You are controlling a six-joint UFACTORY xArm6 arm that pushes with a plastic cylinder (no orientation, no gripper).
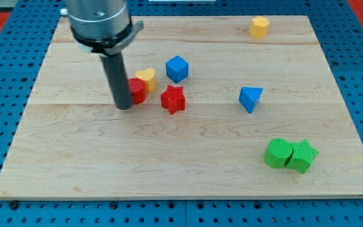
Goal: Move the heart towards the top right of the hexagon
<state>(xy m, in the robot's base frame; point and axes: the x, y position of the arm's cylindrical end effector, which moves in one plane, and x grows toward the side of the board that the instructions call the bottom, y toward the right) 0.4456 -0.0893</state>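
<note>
The yellow heart [147,77] lies left of the board's middle, touching a red block [137,91] just below it. The yellow hexagon [259,27] sits far off near the view's top right. My tip [123,106] rests on the board at the red block's left side, touching it or nearly so, and the rod hides part of that block, so its shape is unclear. The tip is below and to the left of the heart.
A blue cube [176,68] sits just right of the heart. A red star [173,99] lies below the cube. A blue triangle [250,98] is at mid right. A green cylinder [277,153] and green star [302,155] touch at the bottom right.
</note>
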